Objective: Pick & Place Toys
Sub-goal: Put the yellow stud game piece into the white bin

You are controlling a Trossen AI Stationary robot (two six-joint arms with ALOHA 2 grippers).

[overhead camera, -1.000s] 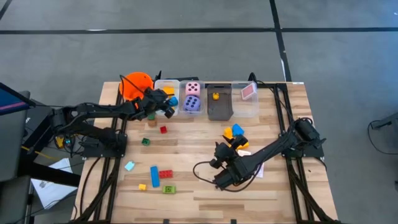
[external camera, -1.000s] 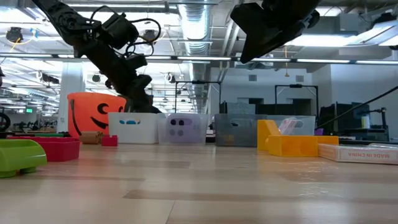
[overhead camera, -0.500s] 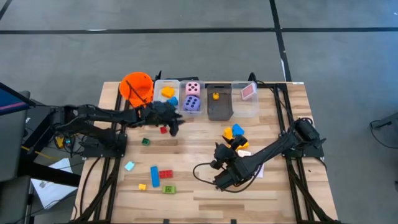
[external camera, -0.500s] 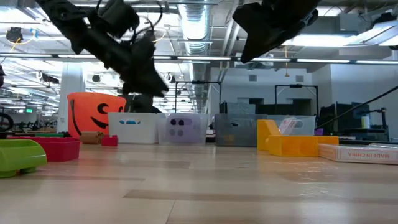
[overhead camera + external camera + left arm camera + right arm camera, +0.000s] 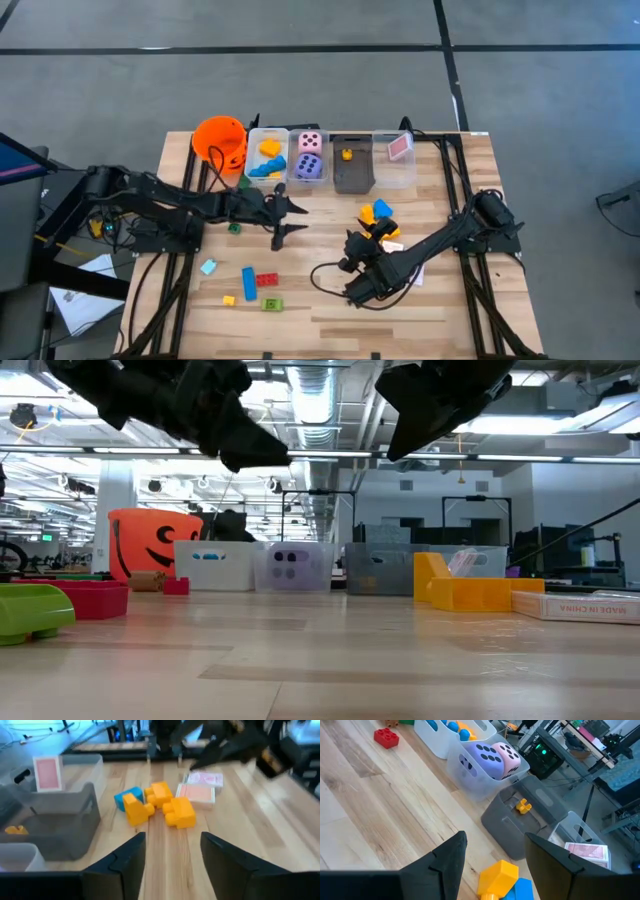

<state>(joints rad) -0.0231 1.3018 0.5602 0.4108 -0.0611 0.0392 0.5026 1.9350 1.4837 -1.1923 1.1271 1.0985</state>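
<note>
My left gripper (image 5: pixel 290 224) is open and empty above the middle of the table; its wrist view (image 5: pixel 172 855) looks at yellow and blue blocks (image 5: pixel 155 807) and pink-white cards (image 5: pixel 200 787). My right gripper (image 5: pixel 347 255) is open and empty, hovering right of centre, near the same blocks (image 5: pixel 375 212) and cards (image 5: pixel 395 245). Several loose blocks lie at the near left: a red one (image 5: pixel 266 280), a blue one (image 5: pixel 249 283) and a green one (image 5: pixel 272 303). Another red block (image 5: pixel 386 737) lies near the bins. A pink and a purple die (image 5: pixel 310 155) sit in a clear bin.
At the far edge stand an orange bucket (image 5: pixel 220 138), a clear bin with yellow and blue blocks (image 5: pixel 266 155), the dice bin, a grey bin (image 5: pixel 352 175) with a small yellow piece, and a clear bin holding a card (image 5: pixel 398 150). Bare wood lies between the two grippers.
My left gripper has come away from the clear bin beside the bucket, moving toward the table's near edge and right, to above the table's middle. My right arm has kept still.
</note>
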